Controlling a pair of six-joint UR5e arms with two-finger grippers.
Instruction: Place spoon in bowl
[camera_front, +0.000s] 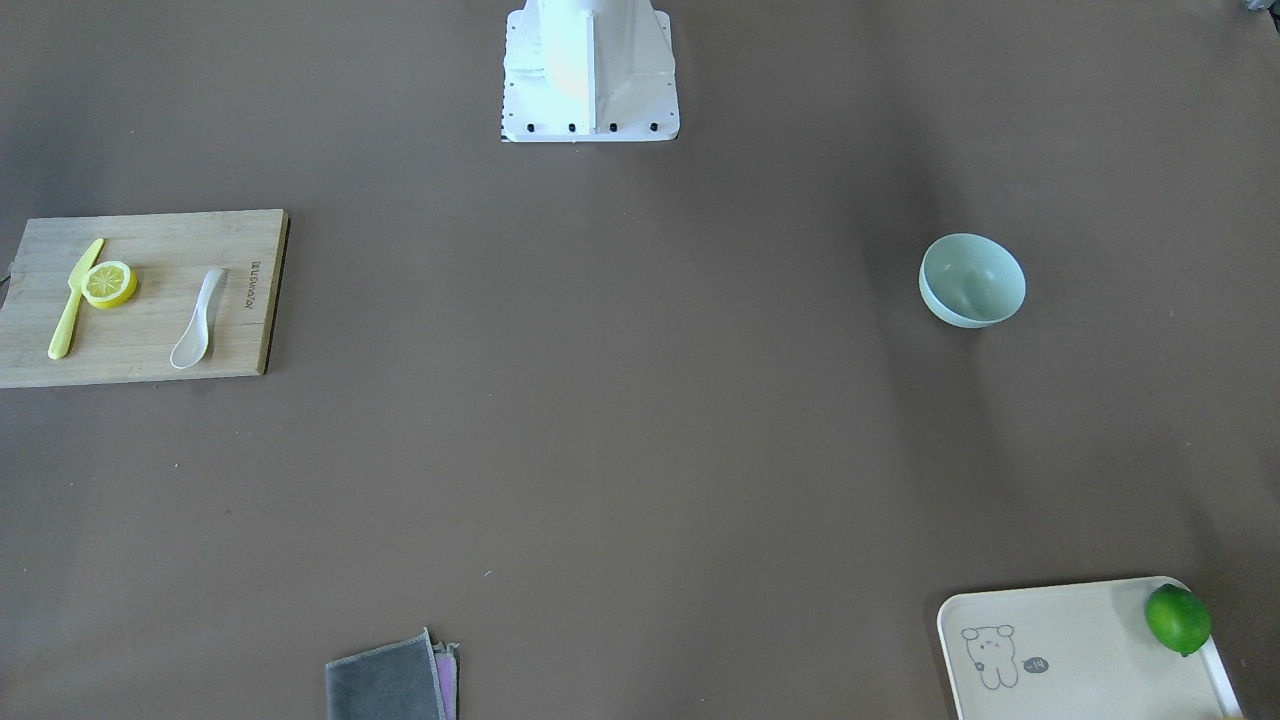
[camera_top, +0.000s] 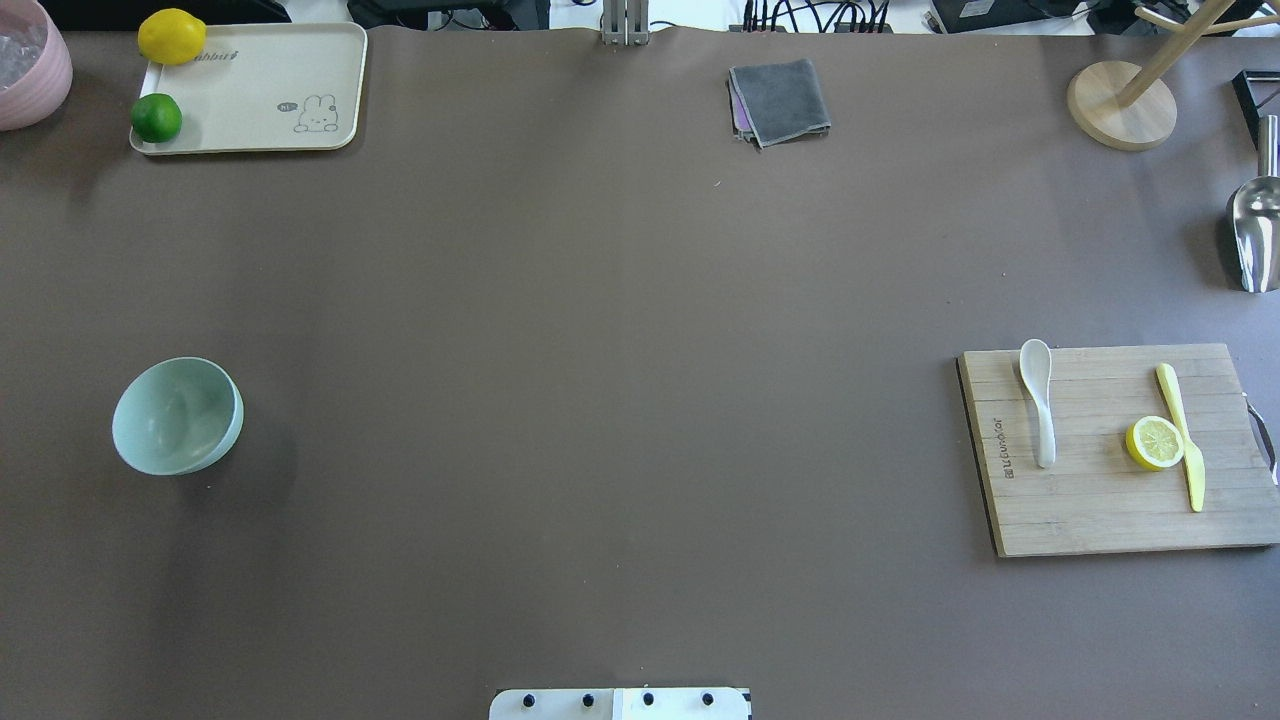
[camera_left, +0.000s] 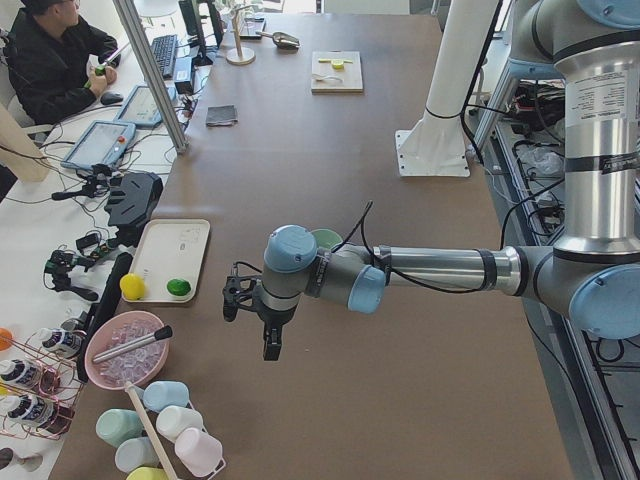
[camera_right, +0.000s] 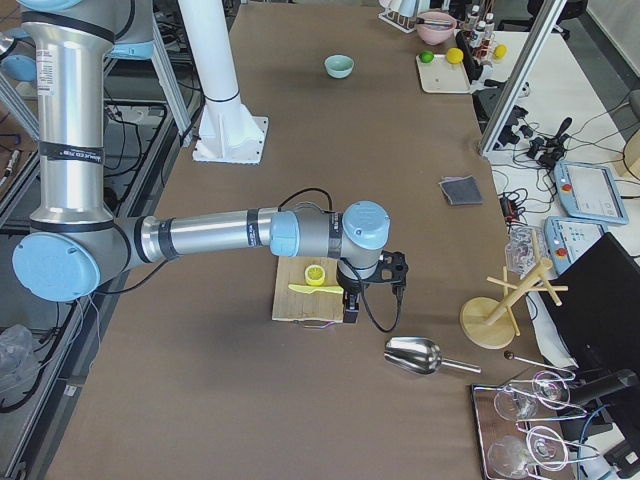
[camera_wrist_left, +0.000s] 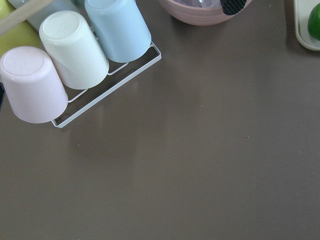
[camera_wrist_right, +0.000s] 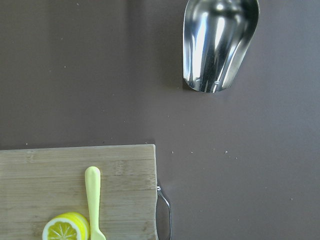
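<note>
Spoon (camera_front: 197, 322) and bowl (camera_front: 972, 280) lie well apart in the front-facing view. The white soup spoon rests on a wooden cutting board (camera_front: 150, 345) at the view's left, with its scoop toward the bottom edge. It lies beside a lemon slice (camera_front: 110, 284) and a yellow plastic knife (camera_front: 74, 298). The mint-green bowl stands upright on the brown table (camera_front: 620, 400) at the view's right. A lime (camera_front: 1178, 619) sits on a cream tray (camera_front: 1080, 650) with a bear drawing, and a folded grey cloth (camera_front: 388, 682) lies at the bottom edge.

From overhead, the board with the spoon is on the robot's right side and the bowl is on its left. A whole lemon (camera_top: 172, 36) shares the tray with the lime, and a metal scoop (camera_top: 1256, 235) lies beyond the board.

The exterior left view shows the left gripper (camera_left: 271, 350) pointing down above the table near the tray. Whether its fingers are apart or together cannot be told. The arm hides part of the bowl.

The exterior right view shows the right gripper (camera_right: 350, 312) pointing down over the cutting board's near edge, and its finger spacing is equally impossible to tell.

The left wrist view looks down on upturned plastic cups (camera_wrist_left: 70, 50). The right wrist view shows the metal scoop beyond the board's corner, where the knife and lemon slice lie.
</note>
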